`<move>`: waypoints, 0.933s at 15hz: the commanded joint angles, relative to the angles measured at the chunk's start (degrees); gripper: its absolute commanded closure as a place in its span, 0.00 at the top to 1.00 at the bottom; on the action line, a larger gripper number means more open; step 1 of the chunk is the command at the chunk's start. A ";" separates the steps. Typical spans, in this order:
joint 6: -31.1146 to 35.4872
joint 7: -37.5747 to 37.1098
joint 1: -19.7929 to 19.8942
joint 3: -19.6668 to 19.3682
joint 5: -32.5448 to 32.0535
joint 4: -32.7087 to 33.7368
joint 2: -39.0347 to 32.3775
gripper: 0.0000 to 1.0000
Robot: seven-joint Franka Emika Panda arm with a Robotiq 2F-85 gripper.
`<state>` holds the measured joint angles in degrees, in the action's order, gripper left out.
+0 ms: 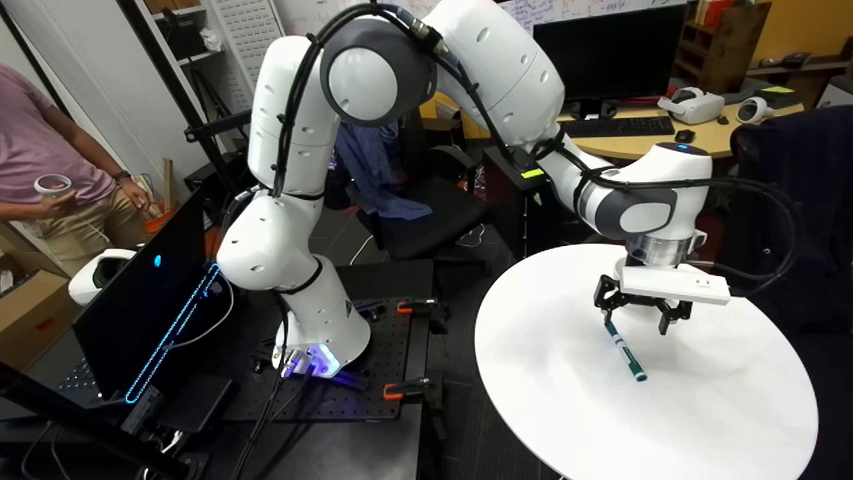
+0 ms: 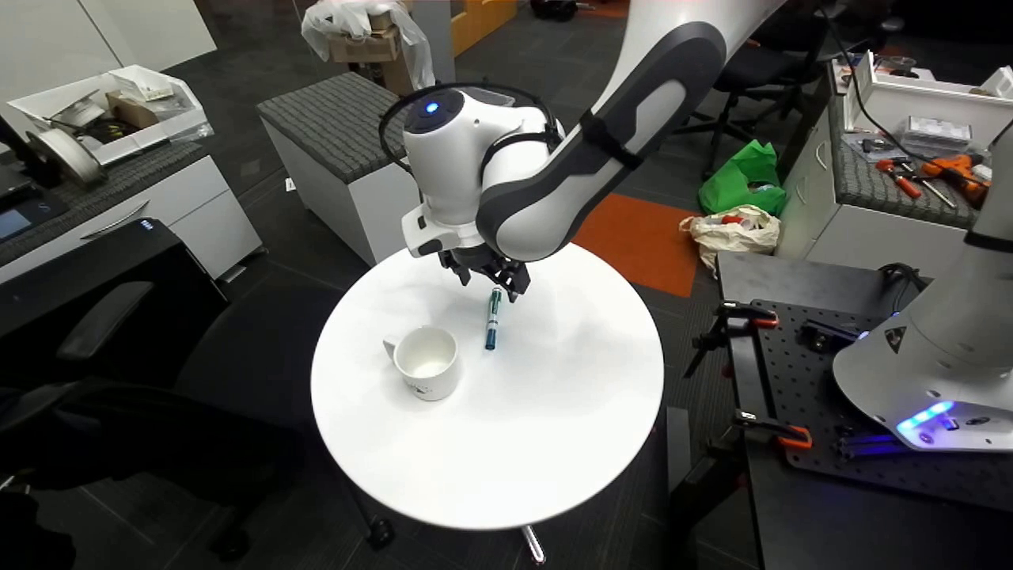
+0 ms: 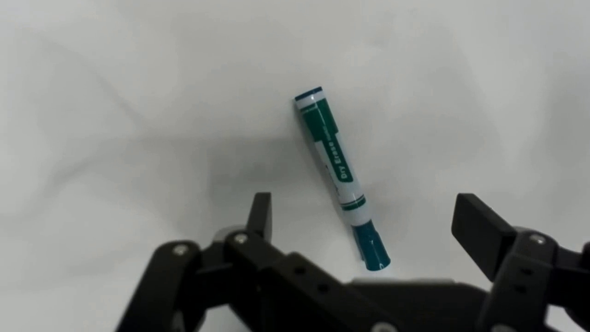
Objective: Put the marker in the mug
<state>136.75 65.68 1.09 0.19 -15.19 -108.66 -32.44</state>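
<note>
The blocky black fingers (image 3: pixel 481 235) are standing wide apart above the smooth white tabletop (image 2: pixel 546 443). The cylindrical green-and-white marker (image 3: pixel 334 170) is lying there, one end showing between the fingers in the wrist view. The squat whitish mug (image 2: pixel 428 364) is standing upright nearby, its printing (image 2: pixel 417 388) being too small to read.
</note>
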 commanded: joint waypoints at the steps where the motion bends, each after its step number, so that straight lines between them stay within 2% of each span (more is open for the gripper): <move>1: 5.05 -4.34 0.11 -0.36 -1.91 0.06 -1.54 1.00; 5: 7.54 -6.37 0.45 -0.62 -2.00 -0.40 -2.84 1.00; 14: 7.14 -8.67 1.54 -0.32 -1.51 -1.11 -4.32 1.00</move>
<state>142.58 59.16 2.21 -0.31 -15.52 -109.05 -36.75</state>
